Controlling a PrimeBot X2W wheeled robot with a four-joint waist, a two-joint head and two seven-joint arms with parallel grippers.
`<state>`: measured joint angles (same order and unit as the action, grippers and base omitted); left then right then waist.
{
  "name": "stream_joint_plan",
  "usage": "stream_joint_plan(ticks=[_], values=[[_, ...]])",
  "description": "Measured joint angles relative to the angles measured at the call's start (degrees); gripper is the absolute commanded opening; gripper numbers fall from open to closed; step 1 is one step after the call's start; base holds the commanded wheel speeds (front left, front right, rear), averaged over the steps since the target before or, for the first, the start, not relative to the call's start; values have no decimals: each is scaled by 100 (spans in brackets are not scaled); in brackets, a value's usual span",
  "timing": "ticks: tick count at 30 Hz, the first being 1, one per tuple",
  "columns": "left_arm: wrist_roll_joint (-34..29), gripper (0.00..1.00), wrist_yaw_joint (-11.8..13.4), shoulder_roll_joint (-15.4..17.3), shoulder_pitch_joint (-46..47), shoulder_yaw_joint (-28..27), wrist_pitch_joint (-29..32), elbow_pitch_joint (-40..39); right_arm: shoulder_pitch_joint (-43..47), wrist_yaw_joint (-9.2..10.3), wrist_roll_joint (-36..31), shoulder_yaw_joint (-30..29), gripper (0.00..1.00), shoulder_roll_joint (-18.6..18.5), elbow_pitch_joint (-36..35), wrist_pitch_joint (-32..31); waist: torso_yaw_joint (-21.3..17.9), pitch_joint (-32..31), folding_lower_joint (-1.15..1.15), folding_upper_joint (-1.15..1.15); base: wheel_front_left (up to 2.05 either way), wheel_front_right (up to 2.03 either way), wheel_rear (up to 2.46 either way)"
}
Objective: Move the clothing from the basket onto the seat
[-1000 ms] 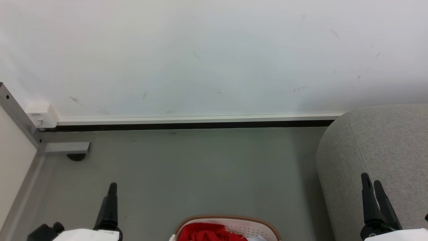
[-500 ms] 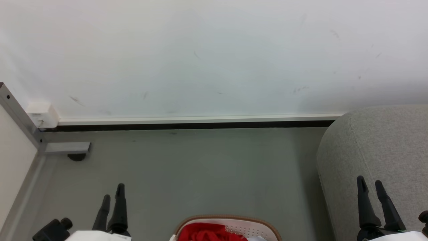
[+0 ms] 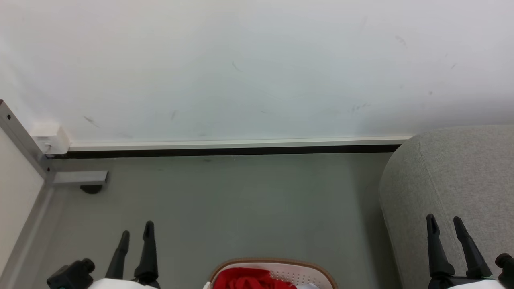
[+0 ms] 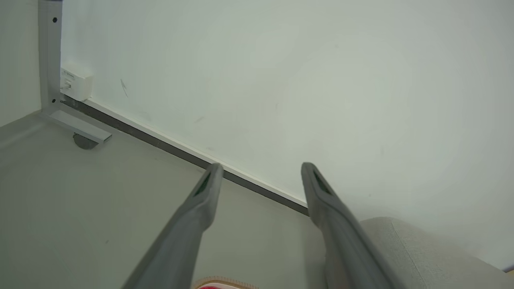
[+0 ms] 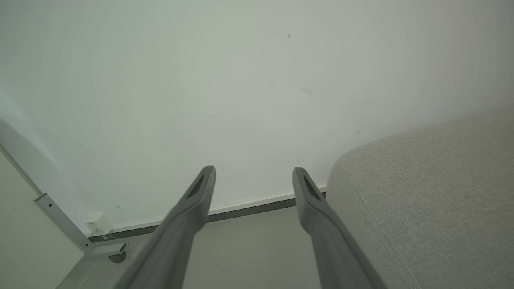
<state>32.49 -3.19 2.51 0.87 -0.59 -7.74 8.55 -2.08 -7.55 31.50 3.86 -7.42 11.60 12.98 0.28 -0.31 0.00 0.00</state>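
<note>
The red clothing (image 3: 249, 279) lies bunched in the cream basket (image 3: 299, 269) with its brown rim, at the bottom middle of the head view. A sliver of that basket's rim (image 4: 225, 282) also shows at the left wrist view's bottom edge. The light-grey seat (image 3: 457, 180) fills the right side, with its rounded edge (image 5: 433, 208) beside my right fingers. My left gripper (image 3: 136, 233) stands open at the lower left, left of the basket, with nothing between its fingers. My right gripper (image 3: 445, 222) stands open and empty in front of the seat.
A white wall (image 3: 257, 68) with a dark baseboard (image 3: 233, 150) runs across the back. A grey metal frame leg (image 3: 78, 177) and a small white box (image 3: 50, 138) stand at the left. Grey floor (image 3: 241, 200) lies between the basket and the wall.
Both grippers have turned: the fingers that looked close together a second ago now look spread. The left gripper has shifted a little to the right.
</note>
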Motion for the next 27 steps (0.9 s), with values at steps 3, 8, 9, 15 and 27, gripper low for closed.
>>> stream_joint_plan(ticks=[3, 8, 9, 15, 27], values=[[-236, 100, -26, 21, -10, 23, -46, 20, 5, 0, -229, -41, 100, 25, 42, 7, -4, -5, 0, 0, 0, 0, 0], [-581, 100, -34, 46, -29, 62, -115, 27, 26, 0, -566, -100, 100, 60, 132, 21, -10, -14, 0, 0, 0, 0, 0], [-661, 100, -38, 54, -37, 64, -136, 26, 32, 0, -644, -105, 100, 67, 143, 22, -11, -16, 0, 0, 0, 0, 0], [-1062, 100, -31, 120, -101, 104, -202, 23, 44, 0, -1037, -183, 100, 145, 207, 54, -8, -26, 0, 0, 0, 0, 0], [-1646, 100, -5, 171, -135, 131, -374, -1, 93, 0, -1615, -279, 100, 227, 364, 81, 6, -27, 0, 0, 0, 0, 0]])
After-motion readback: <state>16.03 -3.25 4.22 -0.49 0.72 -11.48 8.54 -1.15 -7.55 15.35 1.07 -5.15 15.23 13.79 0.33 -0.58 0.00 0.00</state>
